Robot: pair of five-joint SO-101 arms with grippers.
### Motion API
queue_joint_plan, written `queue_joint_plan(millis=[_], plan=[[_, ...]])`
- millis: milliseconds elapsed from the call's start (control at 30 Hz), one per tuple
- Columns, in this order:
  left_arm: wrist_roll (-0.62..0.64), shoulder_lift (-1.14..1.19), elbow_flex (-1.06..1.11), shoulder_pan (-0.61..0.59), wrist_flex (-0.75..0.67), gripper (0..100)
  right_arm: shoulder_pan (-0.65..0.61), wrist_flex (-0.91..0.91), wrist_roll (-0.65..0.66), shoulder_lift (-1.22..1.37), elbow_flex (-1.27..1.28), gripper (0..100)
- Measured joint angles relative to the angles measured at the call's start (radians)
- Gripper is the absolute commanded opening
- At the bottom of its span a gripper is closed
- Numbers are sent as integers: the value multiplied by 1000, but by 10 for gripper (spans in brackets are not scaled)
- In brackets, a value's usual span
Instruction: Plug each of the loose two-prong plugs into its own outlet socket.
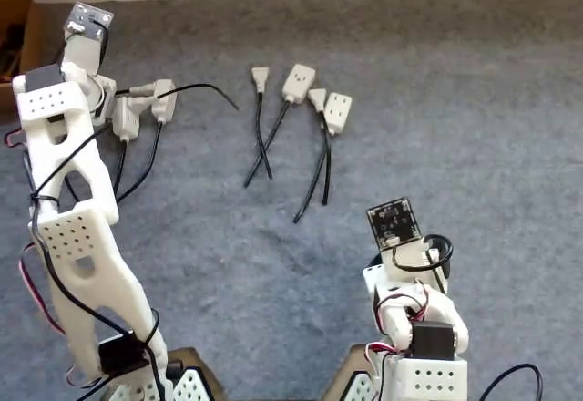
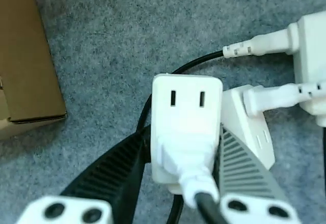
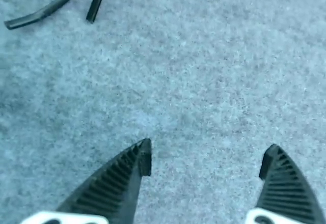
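A white socket is between the jaws of the left tool, near a cardboard box; the right tool is spread wide above the grey surface.

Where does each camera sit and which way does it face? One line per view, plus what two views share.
High view: fixed above, looking down on the table; shows the left arm stretched out, the right arm folded.
Left wrist view: on the left wrist, facing down past the left gripper, part open around a white socket.
Right wrist view: on the right wrist, facing down between the open right gripper at black cable ends.
Shared: high and left wrist views both show the cardboard box.
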Motion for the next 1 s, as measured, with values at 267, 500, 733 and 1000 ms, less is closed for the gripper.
queue_joint_plan(millis=[267, 500, 733, 1000], plan=[[58, -2, -330, 46, 219, 189, 0, 0, 0, 0, 0, 332], [58, -21, -606, 284, 468, 187, 0, 0, 0, 0, 0, 332], [58, -21, -535, 522, 440, 186, 0, 0, 0, 0, 0, 332], [58, -20, -110, 671, 173, 186, 0, 0, 0, 0, 0, 332]])
